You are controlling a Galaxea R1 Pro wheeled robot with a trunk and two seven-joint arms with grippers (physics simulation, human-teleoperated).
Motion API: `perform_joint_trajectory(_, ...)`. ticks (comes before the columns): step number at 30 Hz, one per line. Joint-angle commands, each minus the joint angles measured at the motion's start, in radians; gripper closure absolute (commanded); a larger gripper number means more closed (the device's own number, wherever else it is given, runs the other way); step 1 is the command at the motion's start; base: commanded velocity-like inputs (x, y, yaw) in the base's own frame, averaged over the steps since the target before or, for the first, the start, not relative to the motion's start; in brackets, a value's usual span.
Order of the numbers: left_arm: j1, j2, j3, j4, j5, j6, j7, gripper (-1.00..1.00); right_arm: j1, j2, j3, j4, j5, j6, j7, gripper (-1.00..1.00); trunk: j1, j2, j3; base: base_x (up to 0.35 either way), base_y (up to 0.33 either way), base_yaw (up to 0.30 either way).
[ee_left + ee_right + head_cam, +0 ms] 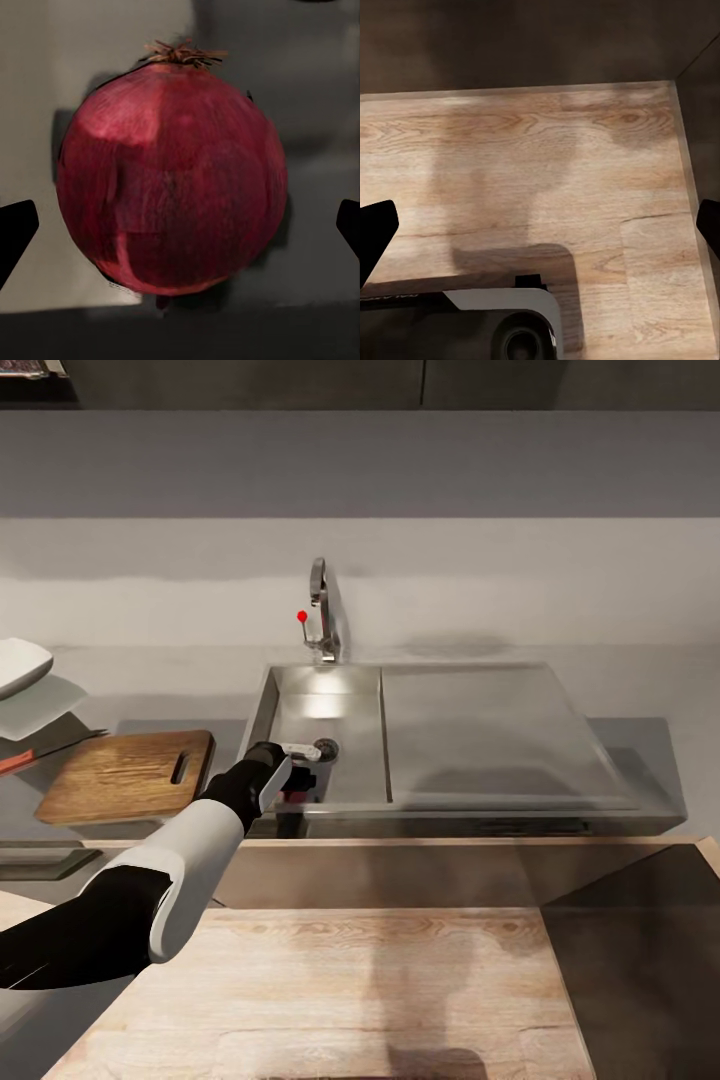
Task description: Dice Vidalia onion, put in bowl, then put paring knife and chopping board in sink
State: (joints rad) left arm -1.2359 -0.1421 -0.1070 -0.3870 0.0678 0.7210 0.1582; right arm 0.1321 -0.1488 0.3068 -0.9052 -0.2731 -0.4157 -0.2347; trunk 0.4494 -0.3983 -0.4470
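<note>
A large dark-red onion (pixel 172 172) with a dry tuft on top rests on the steel floor of the sink (pixel 300 705). My left gripper (pixel 180 229) is open, with one black fingertip (pixel 15 232) on each side of the onion and a gap to each. In the head view, my left gripper (pixel 298 762) reaches down into the basin near the round drain (pixel 326 748). The chopping board (pixel 128 775) lies on the countertop (pixel 620 685) left of the sink. The paring knife (pixel 45 752) and the white bowl (pixel 20 663) lie beyond it. My right gripper (pixel 540 225) is open over pale wood.
The chrome tap (pixel 322 610) with a red dot stands behind the basin. The flat drainboard (pixel 490 730) lies to its right. A pale wooden surface (pixel 350 980) spreads below the counter's front edge, with a dark panel (pixel 640 960) at its right.
</note>
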Motion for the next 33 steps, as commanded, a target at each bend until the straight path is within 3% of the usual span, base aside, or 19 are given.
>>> perform_joint_trajectory(1, 0.0, 0.001, -0.007, -0.001, 0.007, 0.005, 0.006, -1.0, 0.0, -0.002, 0.006, -0.001, -0.008, -0.003, -0.006, -1.0, 0.001, -0.002, -0.001, 0.0, 0.0, 0.0)
perform_joint_trajectory(15, 0.009, -0.001, -0.005, 0.0, 0.007, 0.005, 0.006, -1.0, 0.001, 0.017, 0.006, 0.001, -0.003, -0.001, -0.007, -1.0, 0.001, -0.002, -0.002, 0.0, 0.0, 0.0)
perform_joint_trajectory(33, 0.009, 0.0, -0.005, 0.0, 0.007, 0.006, 0.006, -1.0, 0.001, 0.018, 0.006, 0.0, -0.003, 0.0, -0.008, -1.0, 0.001, -0.002, -0.002, 0.028, 0.0, 0.0)
